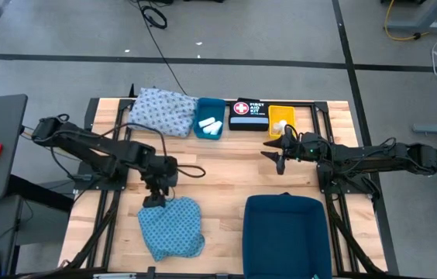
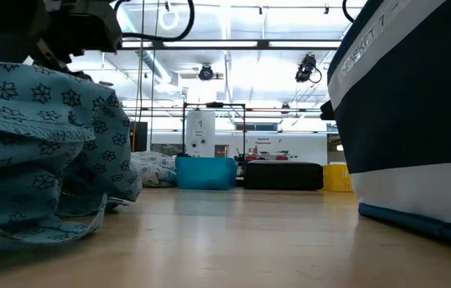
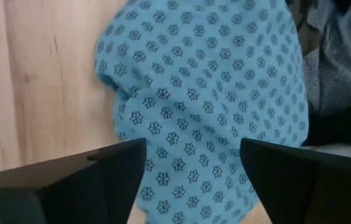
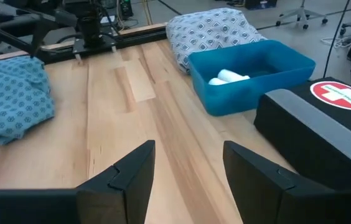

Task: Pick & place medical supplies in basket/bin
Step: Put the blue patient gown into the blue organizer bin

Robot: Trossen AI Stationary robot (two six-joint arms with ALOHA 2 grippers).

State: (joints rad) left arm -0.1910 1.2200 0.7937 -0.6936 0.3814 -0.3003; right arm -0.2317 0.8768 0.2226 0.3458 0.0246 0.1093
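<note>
The teal patterned cloth (image 1: 173,229) lies bunched on the table near its near edge. My left gripper (image 1: 154,201) hangs open above the cloth's far edge, and the left wrist view shows teal cloth (image 3: 206,87) between its two fingers; my left gripper (image 3: 193,149) points down. A whitish-blue cloth (image 1: 161,111) lies at the far edge. White rolls (image 1: 211,124) rest inside a small blue bin (image 1: 200,124). My right gripper (image 1: 274,153) is open over bare wood in front of the yellow tray (image 1: 282,116), which holds something small and pale.
A black box with a red-and-white cross (image 1: 248,115) sits between the blue bin and the yellow tray. A big dark blue basket (image 1: 284,232) stands at the near edge, right of the teal cloth. Bare wood (image 1: 226,167) lies between the two arms.
</note>
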